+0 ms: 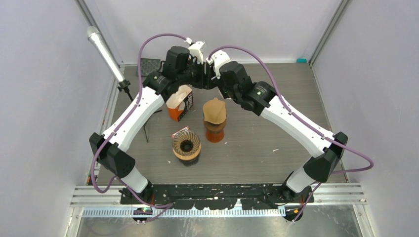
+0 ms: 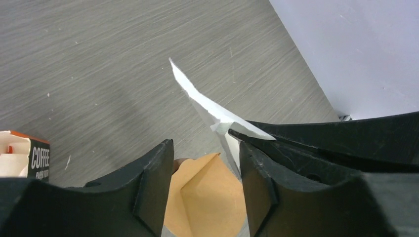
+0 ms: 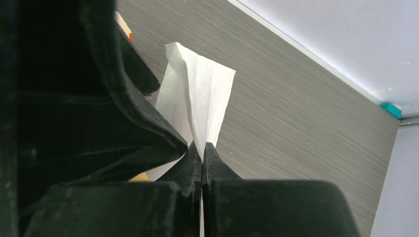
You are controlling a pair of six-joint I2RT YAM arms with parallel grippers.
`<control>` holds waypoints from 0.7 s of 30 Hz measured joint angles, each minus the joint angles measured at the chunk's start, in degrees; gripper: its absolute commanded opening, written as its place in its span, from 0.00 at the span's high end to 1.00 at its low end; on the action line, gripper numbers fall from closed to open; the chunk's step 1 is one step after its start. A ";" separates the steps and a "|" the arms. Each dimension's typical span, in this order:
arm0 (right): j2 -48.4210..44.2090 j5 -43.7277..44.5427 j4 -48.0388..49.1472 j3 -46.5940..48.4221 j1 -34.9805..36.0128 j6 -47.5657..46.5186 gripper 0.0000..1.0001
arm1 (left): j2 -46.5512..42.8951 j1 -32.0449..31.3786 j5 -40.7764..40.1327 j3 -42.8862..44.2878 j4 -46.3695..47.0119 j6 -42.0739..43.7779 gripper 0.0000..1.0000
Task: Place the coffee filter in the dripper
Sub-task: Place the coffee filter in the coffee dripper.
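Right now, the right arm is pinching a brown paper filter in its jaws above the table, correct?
Not quite. The paper filter pinched by the right arm is white, not brown, as the right wrist view shows. The rest holds: its jaws are shut on the filter, above the table.

Left pincer (image 2: pixel 205 155) and right pincer (image 3: pixel 201 148) crowd far centre, white filter (image 3: pixel 197 103) between them. Filter box (image 1: pixel 179 104), brown filter holder (image 1: pixel 214 116) just below. Dripper (image 1: pixel 186 144) top unobstructed. Counter (image 1: pixel 276 123) right side open. Microphone (image 1: pixel 104 53) blocks far-left corner.
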 measured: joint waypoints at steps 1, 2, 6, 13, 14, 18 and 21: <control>0.24 0.15 0.07 0.00 -0.04 0.79 1.00 | 0.00 -0.07 -0.44 -0.15 0.24 0.09 0.43; 0.46 0.33 0.07 0.00 -0.04 1.49 1.00 | -0.02 -0.09 -0.92 -0.50 0.52 0.11 0.43; 0.83 0.46 0.35 0.00 -0.39 5.20 1.00 | -0.02 -0.11 -1.92 -2.99 2.10 0.11 0.43; 0.83 0.20 1.03 0.04 -0.81 10.75 1.00 | -0.02 -0.44 -2.75 -6.47 3.78 0.22 0.45; 0.83 -0.02 1.03 0.07 -0.83 11.34 1.00 | -0.02 -0.50 -2.91 -6.62 3.91 0.24 0.45; 0.92 -0.85 1.03 0.31 -0.94 13.03 1.00 | -0.02 -0.68 -3.67 -6.71 4.42 0.52 0.47; 1.31 -0.98 1.22 0.57 -1.14 13.57 1.00 | -0.02 -0.72 -4.39 -6.71 4.76 1.11 0.50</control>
